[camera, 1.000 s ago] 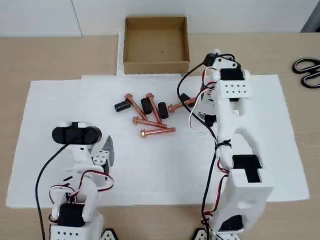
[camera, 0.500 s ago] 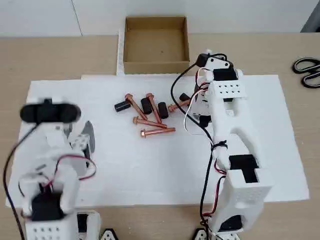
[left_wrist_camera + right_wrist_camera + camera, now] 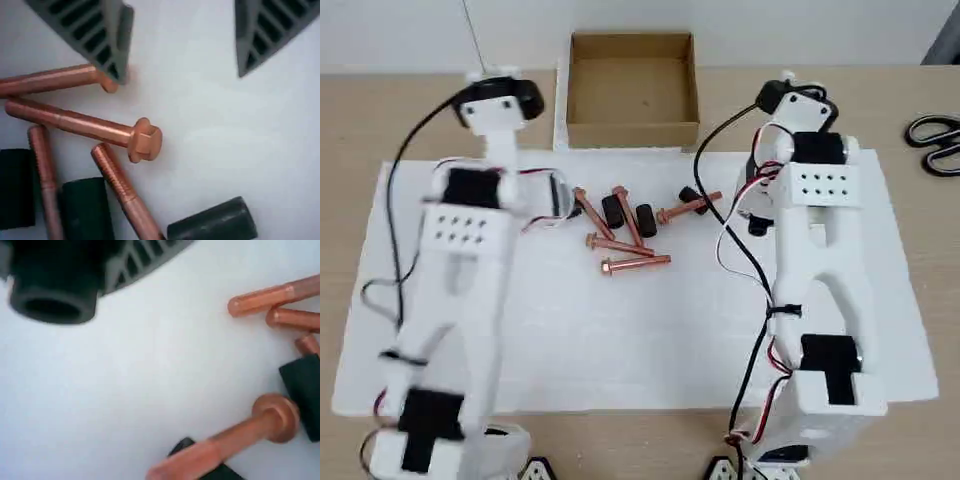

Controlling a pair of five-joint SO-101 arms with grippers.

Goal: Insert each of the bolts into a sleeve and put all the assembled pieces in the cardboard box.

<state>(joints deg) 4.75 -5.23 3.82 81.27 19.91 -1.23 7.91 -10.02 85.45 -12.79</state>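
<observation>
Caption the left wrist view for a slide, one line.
Left tool open above the white sheet, copper bolts and black sleeves lying loose beside it.

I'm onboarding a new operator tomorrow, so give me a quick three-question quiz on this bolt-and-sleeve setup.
1. True or false: the cardboard box holds an assembled piece.
2. How many copper bolts show on the white sheet in the high view?
3. The left tool is: A) shut on a bolt; B) open over the bolts; C) inside the box.

Key: 1 false; 2 five; 3 B.
</observation>
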